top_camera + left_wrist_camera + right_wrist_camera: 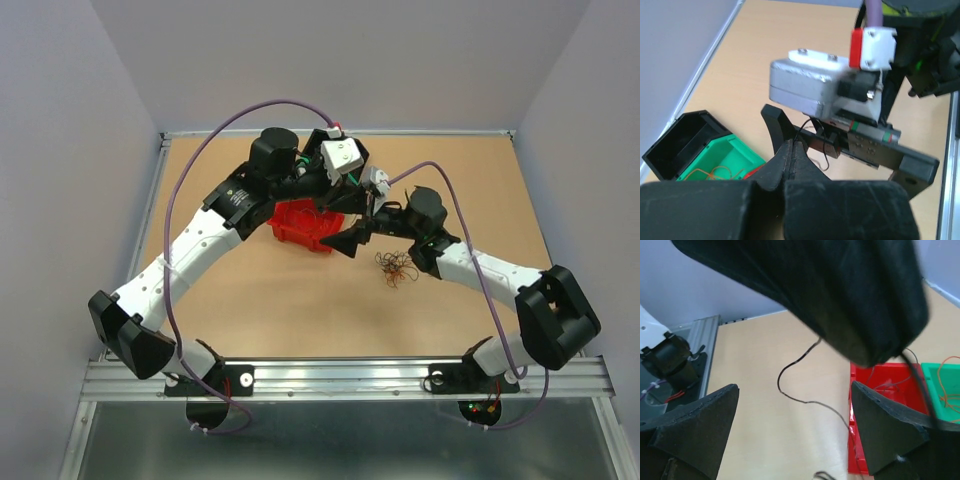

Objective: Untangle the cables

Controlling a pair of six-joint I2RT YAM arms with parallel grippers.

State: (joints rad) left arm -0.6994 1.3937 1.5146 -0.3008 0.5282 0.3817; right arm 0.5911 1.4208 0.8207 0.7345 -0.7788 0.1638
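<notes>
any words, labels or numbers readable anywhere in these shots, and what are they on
No text can be read in any view.
Small pale sticker on the left arm: too small to read.
Red bin and green bin: no print visible.
</notes>
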